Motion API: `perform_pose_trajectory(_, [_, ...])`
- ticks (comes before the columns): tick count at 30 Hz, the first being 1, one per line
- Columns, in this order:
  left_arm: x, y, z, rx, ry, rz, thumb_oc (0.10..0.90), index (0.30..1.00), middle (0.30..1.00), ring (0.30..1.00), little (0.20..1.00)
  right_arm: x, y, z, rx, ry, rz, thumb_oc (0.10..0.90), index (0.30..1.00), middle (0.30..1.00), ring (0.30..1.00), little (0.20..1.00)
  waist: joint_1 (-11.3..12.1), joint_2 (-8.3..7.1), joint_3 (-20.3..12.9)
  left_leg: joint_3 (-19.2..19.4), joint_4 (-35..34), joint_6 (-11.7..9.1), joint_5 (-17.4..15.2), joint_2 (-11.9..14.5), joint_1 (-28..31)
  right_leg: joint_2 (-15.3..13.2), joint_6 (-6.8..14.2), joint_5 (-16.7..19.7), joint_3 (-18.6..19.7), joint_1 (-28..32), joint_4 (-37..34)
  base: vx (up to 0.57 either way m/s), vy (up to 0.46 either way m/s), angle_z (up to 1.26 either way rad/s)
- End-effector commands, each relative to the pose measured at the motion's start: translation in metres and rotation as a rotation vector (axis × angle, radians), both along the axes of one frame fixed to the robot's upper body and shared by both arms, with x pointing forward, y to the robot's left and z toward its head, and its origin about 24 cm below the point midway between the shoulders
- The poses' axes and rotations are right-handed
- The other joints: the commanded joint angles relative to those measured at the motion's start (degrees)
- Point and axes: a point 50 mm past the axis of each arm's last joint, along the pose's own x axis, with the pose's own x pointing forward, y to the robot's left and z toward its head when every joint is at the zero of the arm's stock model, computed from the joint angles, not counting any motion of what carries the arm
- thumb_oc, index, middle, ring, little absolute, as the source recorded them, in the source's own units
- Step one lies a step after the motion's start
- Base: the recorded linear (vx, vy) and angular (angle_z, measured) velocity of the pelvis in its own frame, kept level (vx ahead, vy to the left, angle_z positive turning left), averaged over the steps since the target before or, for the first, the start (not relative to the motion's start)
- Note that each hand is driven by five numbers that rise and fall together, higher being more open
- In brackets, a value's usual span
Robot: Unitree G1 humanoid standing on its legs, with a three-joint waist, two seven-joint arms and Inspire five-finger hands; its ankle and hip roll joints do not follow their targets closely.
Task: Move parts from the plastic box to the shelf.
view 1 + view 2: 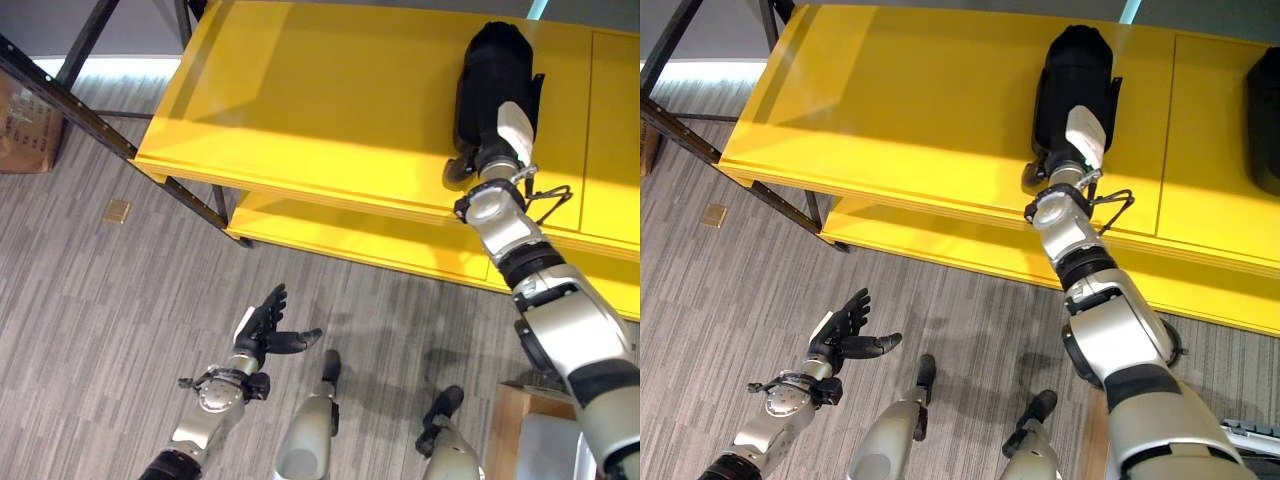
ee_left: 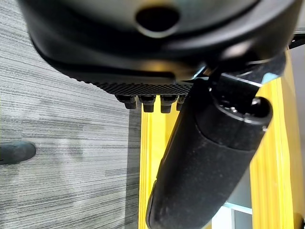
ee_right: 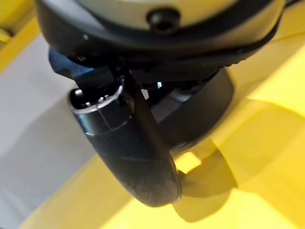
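Observation:
A wide yellow shelf (image 1: 320, 90) spans the upper part of the eye views. My right hand (image 1: 497, 75) reaches onto its top board, where it merges with a black bulk, so hand and part cannot be told apart. A white plate covers the back of the hand near the wrist. In the right wrist view the thumb (image 3: 128, 148) lies beside a dark curved piece (image 3: 207, 114) on the yellow board. Another black part (image 1: 1266, 110) sits on the shelf at the far right. My left hand (image 1: 264, 325) hangs low over the floor, open and holding nothing.
A lower yellow board (image 1: 350, 238) runs under the top one. A dark metal frame bar (image 1: 85, 120) slants across the left, with a cardboard box (image 1: 22, 115) behind it. A small tan piece (image 1: 117, 210) lies on the grey floor. A wooden edge (image 1: 515, 425) shows lower right.

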Motion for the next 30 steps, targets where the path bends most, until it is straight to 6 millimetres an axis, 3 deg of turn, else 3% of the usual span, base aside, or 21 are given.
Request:
perform_pose_trajectory(1, [0.009,0.015,0.033,-0.005,-0.162,0.030,0.900,1.000,1.000,1.000,1.000,-0.010,0.032,0.066,-0.059,-0.289,0.135,0.900,1.000,1.000,1.000,1.000,0.79,-1.79,0.57,-0.94,1.79,-0.77,-1.11,2.82,0.95,-3.37,4.15,0.51,5.41,1.15,6.46,0.00,-0.001,-0.06])
perform_pose_trajectory(7, [0.006,0.018,0.033,-0.004,-0.164,0.051,0.900,1.000,1.000,1.000,1.000,-0.026,0.042,0.081,-0.062,-0.412,0.202,0.900,1.000,1.000,1.000,1.000,0.20,-2.39,0.82,-0.83,2.17,-0.66,-1.36,2.81,0.73,-3.46,4.07,0.50,5.59,0.83,6.86,0.00,0.000,-0.01])
perform_pose_trajectory(12, [0.004,0.019,0.032,0.002,-0.162,0.063,0.900,1.000,1.000,1.000,1.000,-0.053,0.043,0.098,-0.092,-0.583,0.254,0.900,1.000,1.000,1.000,1.000,-0.77,-3.04,0.99,-0.48,2.39,-0.72,-1.61,2.91,0.96,-3.56,4.12,0.55,6.10,0.75,6.98,-0.01,0.002,-0.02])
perform_pose_trajectory(16, [0.001,0.020,0.029,0.011,-0.151,0.069,0.900,1.000,1.000,1.000,1.000,-0.077,0.044,0.097,-0.125,-0.680,0.313,0.900,1.000,1.000,1.000,1.000,-1.57,-3.58,0.31,-0.12,2.31,-0.75,-1.88,3.00,1.78,-3.55,4.17,0.54,6.65,1.22,6.59,-0.01,0.010,-0.07])
perform_pose_trajectory(23, [-0.010,0.021,0.015,0.021,-0.097,0.084,0.900,1.000,1.000,1.000,1.000,-0.114,0.045,0.055,-0.055,-0.690,0.467,0.900,1.000,1.000,1.000,1.000,-3.88,-5.00,-1.56,0.80,1.29,-0.87,-2.12,3.31,4.86,-3.16,4.60,0.56,7.32,3.54,5.16,0.01,0.014,-0.13])
perform_pose_trajectory(24, [-0.016,0.022,0.009,0.025,-0.071,0.085,0.900,1.000,1.000,1.000,1.000,-0.124,0.041,0.040,-0.029,-0.668,0.491,0.900,1.000,1.000,1.000,1.000,-4.51,-5.71,-2.88,1.30,-0.08,-0.89,-1.94,3.28,6.61,-2.88,4.93,0.95,7.18,5.16,3.70,0.04,0.016,-0.09])
perform_pose_trajectory(27, [-0.022,0.022,0.004,0.025,-0.053,0.091,0.900,1.000,1.000,1.000,1.000,-0.131,0.040,0.027,0.011,-0.638,0.522,0.900,1.000,1.000,1.000,1.000,-5.02,-6.17,-4.02,1.82,-1.45,-0.84,-1.66,3.23,8.25,-2.65,5.15,1.49,6.88,6.65,2.07,0.05,0.022,-0.12])
perform_pose_trajectory(30, [-0.033,0.026,-0.008,0.026,-0.006,0.125,0.900,1.000,1.000,1.000,1.000,-0.149,0.031,-0.003,0.132,-0.542,0.592,0.900,1.000,1.000,1.000,1.000,-7.03,-7.10,-7.19,3.63,-4.93,-0.70,-1.26,2.84,12.09,-2.14,6.07,3.20,6.96,9.36,-1.67,0.07,0.071,-0.11])
